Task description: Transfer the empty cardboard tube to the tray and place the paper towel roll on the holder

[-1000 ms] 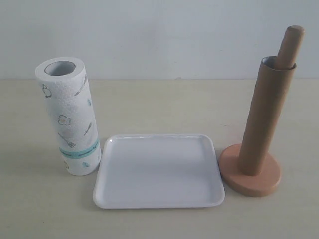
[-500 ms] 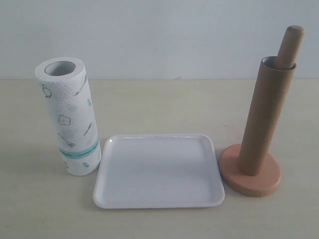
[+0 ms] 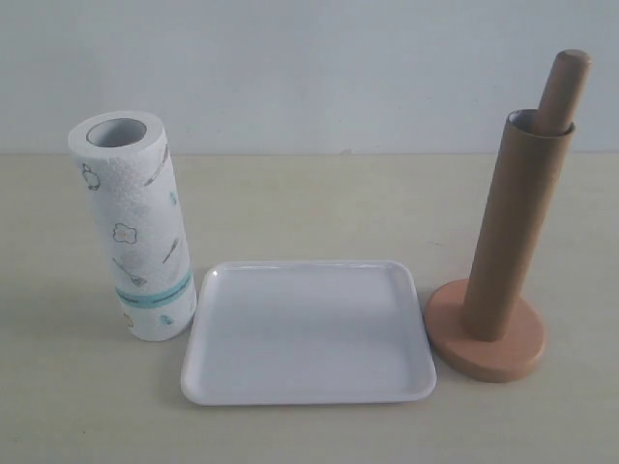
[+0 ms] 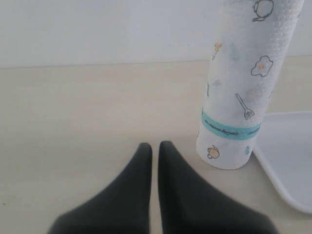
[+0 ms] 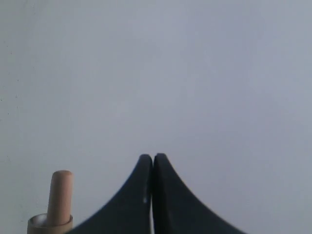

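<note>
Exterior view: nothing has moved in the last second. The empty cardboard tube (image 3: 513,232) still sleeves the pole of the holder (image 3: 495,360) near the right edge of the desk (image 3: 309,193), so the task looks unstarted. The tray (image 3: 308,333), mid-desk toward the front edge, holds nothing. The paper towel roll (image 3: 135,232) stands upright just beside it, toward the left edge. The left gripper (image 4: 154,148) and right gripper (image 5: 152,158) are both pressed together, empty.

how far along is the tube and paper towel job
Nothing looks done: the empty cardboard tube sits over the holder pole and the tray is bare. Nothing in hand: the left claw and right claw are shut and empty. Left: tube to tray, then the paper towel roll, standing beside the tray, onto the holder.
</note>
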{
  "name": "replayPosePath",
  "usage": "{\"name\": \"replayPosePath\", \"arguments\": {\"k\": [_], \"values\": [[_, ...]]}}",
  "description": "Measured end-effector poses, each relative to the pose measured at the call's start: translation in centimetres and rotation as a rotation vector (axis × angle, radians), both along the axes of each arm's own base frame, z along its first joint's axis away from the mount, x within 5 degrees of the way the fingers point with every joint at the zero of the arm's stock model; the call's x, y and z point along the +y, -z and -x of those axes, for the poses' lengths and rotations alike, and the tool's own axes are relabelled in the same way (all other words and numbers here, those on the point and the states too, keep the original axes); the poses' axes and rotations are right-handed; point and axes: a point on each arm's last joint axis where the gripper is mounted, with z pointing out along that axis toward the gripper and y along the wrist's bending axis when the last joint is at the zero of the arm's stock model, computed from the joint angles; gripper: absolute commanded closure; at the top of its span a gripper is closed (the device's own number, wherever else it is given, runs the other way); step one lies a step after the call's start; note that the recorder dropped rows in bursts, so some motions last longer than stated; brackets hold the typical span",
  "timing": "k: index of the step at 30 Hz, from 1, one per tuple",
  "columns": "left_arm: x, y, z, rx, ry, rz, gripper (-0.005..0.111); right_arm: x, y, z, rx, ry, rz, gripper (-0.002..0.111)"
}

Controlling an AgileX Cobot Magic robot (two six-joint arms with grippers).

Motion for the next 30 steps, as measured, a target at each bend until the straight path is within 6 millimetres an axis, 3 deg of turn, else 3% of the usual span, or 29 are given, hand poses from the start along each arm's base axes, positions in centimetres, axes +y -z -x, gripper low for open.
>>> {"name": "replayPosePath", "arguments": {"k": [6, 11, 21, 25, 30], "values": [[0.0, 0.0, 0.0, 0.000, 0.000, 0.000, 0.102, 0.0, -3.8, -0.7, 0.032, -0.005, -0.011, 0.108], [0.0, 0.0, 0.0, 0.000, 0.000, 0.000, 0.102, 0.0, -5.4, -0.3, -0.044, -0.020, -0.045, 0.108], [0.0, 0.0, 0.0, 0.000, 0.000, 0.000, 0.102, 0.0, -5.8, -0.1, -0.090, -0.116, -0.228, 0.108], [0.0, 0.0, 0.0, 0.000, 0.000, 0.000, 0.102, 0.0, -5.3, -0.4, -0.033, -0.103, -0.214, 0.108], [0.0, 0.0, 0.0, 0.000, 0.000, 0.000, 0.102, 0.1, -3.9, -4.2, 0.171, -0.070, -0.189, 0.108]]}}
